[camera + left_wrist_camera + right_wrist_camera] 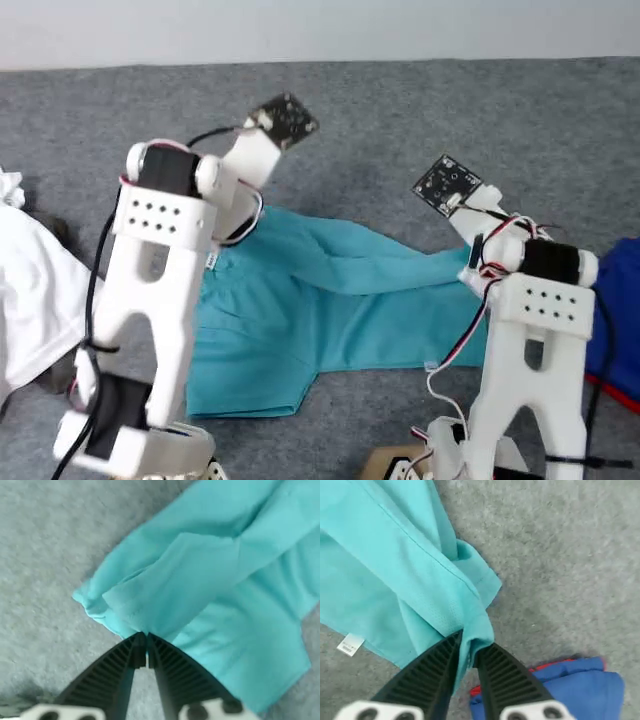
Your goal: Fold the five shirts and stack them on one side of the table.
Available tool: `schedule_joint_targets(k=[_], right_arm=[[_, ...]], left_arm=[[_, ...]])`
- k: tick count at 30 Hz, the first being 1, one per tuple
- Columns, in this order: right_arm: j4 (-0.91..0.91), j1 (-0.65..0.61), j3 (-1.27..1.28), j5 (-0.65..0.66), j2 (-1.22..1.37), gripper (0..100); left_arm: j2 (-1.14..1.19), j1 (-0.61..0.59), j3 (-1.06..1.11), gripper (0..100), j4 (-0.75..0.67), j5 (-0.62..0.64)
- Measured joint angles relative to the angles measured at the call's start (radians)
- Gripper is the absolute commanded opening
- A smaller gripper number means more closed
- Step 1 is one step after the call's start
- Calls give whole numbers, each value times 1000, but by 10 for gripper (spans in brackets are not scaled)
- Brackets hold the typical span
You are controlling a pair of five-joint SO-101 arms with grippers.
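Observation:
A teal shirt lies partly folded across the middle of the grey table. My left gripper is shut on the teal shirt's folded edge at its left end, under the left arm in the high view. My right gripper is shut on the teal shirt's edge at its right end, by the right arm. A white shirt lies at the table's left edge. A blue shirt with red trim lies at the right edge, and the blue shirt sits just beside my right gripper.
Grey carpet-like table surface stretches open behind the teal shirt. A small white label hangs on the shirt's hem. A pale wall runs along the far edge.

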Motion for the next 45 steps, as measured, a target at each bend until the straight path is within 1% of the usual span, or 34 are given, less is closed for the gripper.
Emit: schedule_joint_targets(k=[4,7,11,16,19,22,28,31,34,37,40,45], right_arm=[[6,6,0,28,-49,9],[-57,17,0,55,-63,9],[-241,23,0,58,-63,9],[-534,26,0,58,-28,9],[-626,37,0,58,35,9],[-629,40,2,58,71,9],[-557,41,43,58,75,9],[-552,41,43,58,72,9],[-552,41,44,58,15,9],[-552,41,44,58,-94,9],[-522,41,44,52,-219,9],[-439,41,44,-17,-440,9]], left_arm=[[-89,0,97,2,-2,-21],[-137,0,114,2,-2,-25],[-157,0,114,2,-2,-26],[-157,0,120,2,-2,-25],[-157,0,120,2,-2,-25],[-157,0,121,2,-2,-25],[-157,-3,121,2,-2,-25],[-157,-38,118,2,-43,-25],[-175,-66,49,2,-54,0],[-226,-75,-63,2,-54,48],[-278,-75,-184,2,-54,121],[-338,-68,-377,2,-54,256]])
